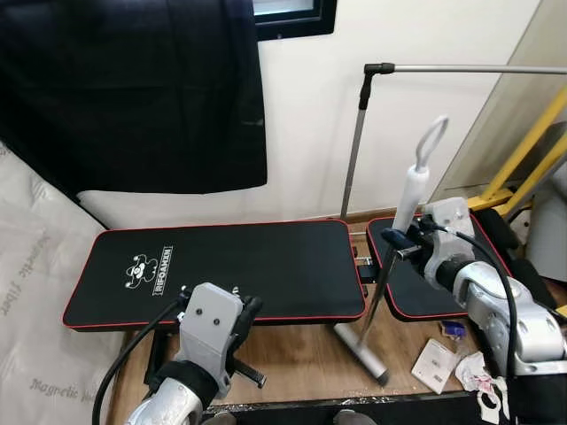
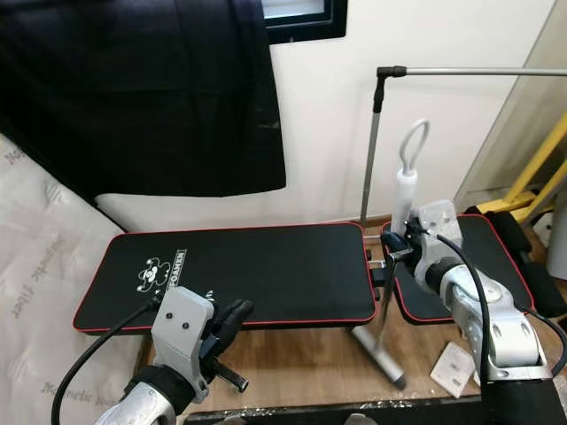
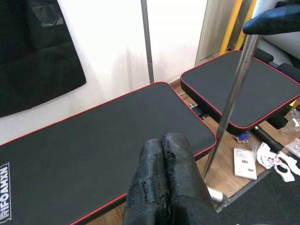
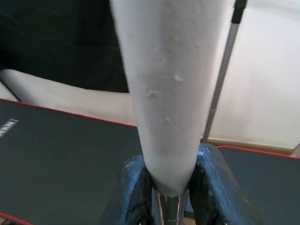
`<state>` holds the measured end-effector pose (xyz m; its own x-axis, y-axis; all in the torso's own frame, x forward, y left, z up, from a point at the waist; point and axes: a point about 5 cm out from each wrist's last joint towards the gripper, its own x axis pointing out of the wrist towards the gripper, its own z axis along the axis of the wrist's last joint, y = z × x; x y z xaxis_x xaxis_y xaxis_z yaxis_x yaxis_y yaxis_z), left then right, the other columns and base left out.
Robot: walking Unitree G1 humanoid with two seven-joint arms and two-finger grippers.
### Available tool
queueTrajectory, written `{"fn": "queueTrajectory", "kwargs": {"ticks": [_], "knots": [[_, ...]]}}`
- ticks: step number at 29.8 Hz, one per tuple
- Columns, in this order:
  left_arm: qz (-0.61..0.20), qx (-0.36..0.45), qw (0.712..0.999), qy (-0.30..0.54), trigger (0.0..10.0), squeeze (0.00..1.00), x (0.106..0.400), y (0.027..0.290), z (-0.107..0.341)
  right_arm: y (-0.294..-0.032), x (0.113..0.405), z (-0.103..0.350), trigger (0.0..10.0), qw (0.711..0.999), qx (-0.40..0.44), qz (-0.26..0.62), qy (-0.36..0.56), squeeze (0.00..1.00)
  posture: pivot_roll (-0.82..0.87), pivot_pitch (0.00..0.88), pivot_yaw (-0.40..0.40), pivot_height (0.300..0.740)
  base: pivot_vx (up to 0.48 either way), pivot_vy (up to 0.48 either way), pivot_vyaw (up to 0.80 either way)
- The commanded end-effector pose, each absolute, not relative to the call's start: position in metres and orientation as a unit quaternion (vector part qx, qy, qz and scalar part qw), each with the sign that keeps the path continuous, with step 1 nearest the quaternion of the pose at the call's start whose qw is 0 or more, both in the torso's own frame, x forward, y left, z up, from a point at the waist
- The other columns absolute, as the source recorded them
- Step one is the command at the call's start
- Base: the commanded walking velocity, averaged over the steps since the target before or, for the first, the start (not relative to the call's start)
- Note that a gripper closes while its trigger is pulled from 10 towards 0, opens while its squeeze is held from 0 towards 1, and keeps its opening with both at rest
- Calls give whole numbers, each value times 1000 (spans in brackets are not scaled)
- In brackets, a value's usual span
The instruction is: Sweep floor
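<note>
A long black red-edged pad (image 1: pixel 221 270) and a smaller pad (image 1: pixel 425 283) stand over the wooden floor (image 1: pixel 301 354), where paper scraps (image 1: pixel 436 363) lie. The broom (image 1: pixel 409 208) stands upright between them, its head partly hidden. The right claw (image 1: pixel 400 241) clamps its white grip; the left claw (image 3: pixel 164 183) hovers low, fingers pressed together.

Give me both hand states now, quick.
Left hand: shut, holding nothing.
Right hand: shut on the white foam-handled broom.
</note>
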<state>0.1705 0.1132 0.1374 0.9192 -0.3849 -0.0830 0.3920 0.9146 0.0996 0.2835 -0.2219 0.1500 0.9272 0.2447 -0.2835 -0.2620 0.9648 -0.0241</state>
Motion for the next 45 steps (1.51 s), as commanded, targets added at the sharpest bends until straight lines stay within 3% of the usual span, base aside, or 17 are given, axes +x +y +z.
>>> {"fn": "queueTrajectory", "kwargs": {"ticks": [1,2,3,4,5,6,7,8,13,20,45], "knots": [[-204,56,977,36,10000,0,171,113,133,-216,277,162,0,978,-18,146,149,0,-137,55,-37,740,0,0,0],[-204,56,977,36,10000,0,171,113,133,-216,277,162,0,978,-18,146,149,0,-137,55,-37,740,0,0,0],[-203,55,977,35,10000,0,172,113,133,-215,275,164,3333,975,-21,155,158,0,-139,52,-38,740,0,0,0],[-202,55,977,34,10000,0,173,113,132,-213,273,166,4078,972,-24,164,165,0,-141,48,-39,740,0,0,0],[-202,55,977,33,10000,0,174,113,132,-211,271,166,4078,971,-27,170,168,0,-141,48,-39,740,0,0,0],[-202,55,977,32,10000,0,174,112,132,-210,270,167,4980,970,-29,175,167,0,-145,42,-41,740,0,0,0],[-202,55,977,32,10000,0,174,112,132,-210,270,167,4980,970,-29,175,167,0,-145,42,-41,740,0,0,0],[-203,56,977,30,10000,0,175,112,131,-205,269,169,10000,971,-18,179,156,0,-147,37,-44,740,0,0,0],[-196,64,978,19,10000,0,181,113,131,-178,260,175,10000,969,11,225,101,0,-151,18,-47,740,0,0,-160],[-167,72,983,7,10000,0,190,118,132,-160,252,174,10000,963,36,252,89,0,-151,5,-50,740,0,0,-800],[-107,74,991,-15,10000,0,211,128,133,-168,284,185,10000,969,-80,233,29,0,-151,0,-40,740,0,0,-800]]}}
